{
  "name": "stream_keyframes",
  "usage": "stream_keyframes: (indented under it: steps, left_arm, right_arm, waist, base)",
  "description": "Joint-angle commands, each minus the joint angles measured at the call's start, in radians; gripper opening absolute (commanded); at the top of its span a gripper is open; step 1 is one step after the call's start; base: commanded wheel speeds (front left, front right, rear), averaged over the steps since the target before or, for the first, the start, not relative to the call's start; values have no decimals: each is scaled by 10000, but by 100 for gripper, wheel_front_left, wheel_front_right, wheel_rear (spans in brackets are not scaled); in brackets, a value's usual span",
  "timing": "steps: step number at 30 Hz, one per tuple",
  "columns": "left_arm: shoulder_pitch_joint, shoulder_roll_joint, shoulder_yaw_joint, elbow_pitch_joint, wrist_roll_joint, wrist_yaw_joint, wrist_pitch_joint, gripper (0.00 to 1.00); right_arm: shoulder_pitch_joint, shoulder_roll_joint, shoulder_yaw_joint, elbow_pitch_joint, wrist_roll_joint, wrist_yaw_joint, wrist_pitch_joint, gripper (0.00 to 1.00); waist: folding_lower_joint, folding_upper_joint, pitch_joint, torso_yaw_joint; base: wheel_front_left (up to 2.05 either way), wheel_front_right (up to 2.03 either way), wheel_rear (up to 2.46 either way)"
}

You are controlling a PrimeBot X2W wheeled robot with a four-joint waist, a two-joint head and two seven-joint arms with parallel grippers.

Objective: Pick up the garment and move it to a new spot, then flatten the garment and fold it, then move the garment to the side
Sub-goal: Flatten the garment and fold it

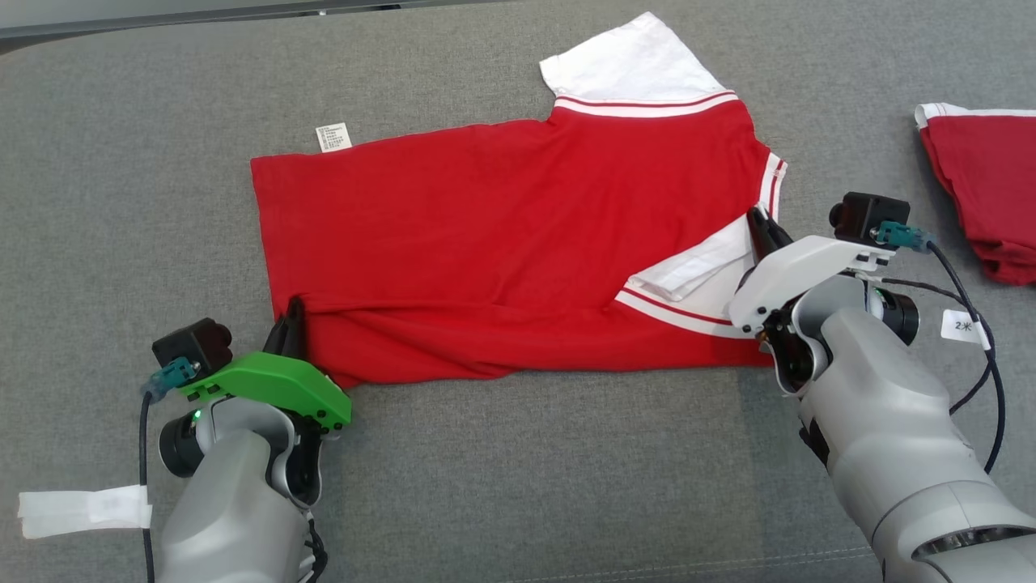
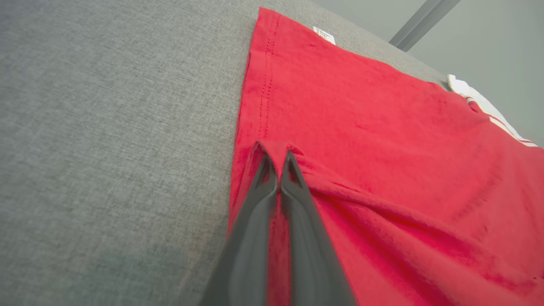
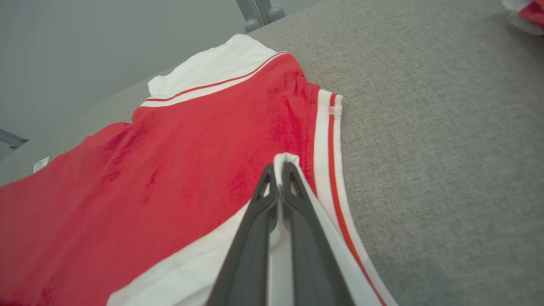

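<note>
A red T-shirt (image 1: 502,235) with white sleeves lies spread on the grey cushion, its near long edge folded partway up over the body. My left gripper (image 1: 293,312) is shut on the red hem corner (image 2: 276,148) at the shirt's near left. My right gripper (image 1: 761,220) is shut on the white near sleeve (image 3: 282,159), which is doubled back onto the red body. The far white sleeve (image 1: 627,61) lies flat at the top. A white care label (image 1: 333,136) sticks out at the far left edge.
A second red garment with white trim (image 1: 983,186) lies folded at the right edge of the grey cushion (image 1: 526,478). Pale tape tags hang from both arm cables. A metal frame leg (image 3: 257,10) stands beyond the cushion's far edge.
</note>
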Motion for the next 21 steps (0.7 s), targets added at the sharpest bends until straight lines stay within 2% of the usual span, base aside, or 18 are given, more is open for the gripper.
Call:
stream_keyframes:
  steps: [1, 3, 4, 5, 6, 7, 8, 9, 16, 21]
  left_arm:
    - [-165, -5, 51, 16, 135, -43, -51, 0]
    - [-171, -14, 69, 40, 205, -52, -50, 0]
    - [-183, -23, 70, 51, 238, -56, -50, 0]
    - [-201, -30, 81, 55, 262, -62, -50, 18]
    - [-214, -40, 91, 51, 281, -66, -50, 40]
    - [-214, -40, 91, 51, 281, -66, -50, 40]
    - [-216, -49, 101, 36, 300, -72, -51, 73]
    - [-201, -57, 110, 4, 330, -81, -51, 100]
    - [373, -69, 469, -774, 587, -104, -42, 100]
    - [1120, 31, 753, -1670, 853, -122, -42, 100]
  right_arm:
    - [-169, -21, 39, 167, 72, 3, -124, 0]
    - [-353, -21, 82, 343, 120, 3, -277, 0]
    - [-419, -20, 131, 427, 131, 3, -339, 11]
    - [-461, -19, 169, 488, 180, 3, -391, 41]
    - [-498, -20, 230, 515, 245, 3, -444, 100]
    - [-498, -20, 230, 515, 245, 3, -444, 100]
    - [-519, -18, 300, 518, 309, 3, -483, 100]
    - [-523, -17, 408, 490, 390, 3, -511, 100]
    - [-471, -18, 1060, 102, 842, 3, -666, 100]
    - [-313, -60, 1154, -664, 1032, 4, -676, 100]
  waist:
    - [-1, -1, 20, 13]
    - [-1, -1, 28, 30]
    - [-1, -1, 29, 42]
    - [-1, -1, 28, 56]
    - [-1, -1, 23, 70]
    - [-1, -1, 23, 70]
    - [-1, -1, 15, 79]
    - [-1, -1, 7, 88]
    - [-1, -1, -39, 65]
    - [-1, -1, -153, 57]
  base:
    - [0, 0, 0]
    - [0, 0, 0]
    - [0, 0, 0]
    - [0, 0, 0]
    - [0, 0, 0]
    - [0, 0, 0]
    - [0, 0, 0]
    - [0, 0, 0]
    - [0, 0, 0]
    - [0, 0, 0]
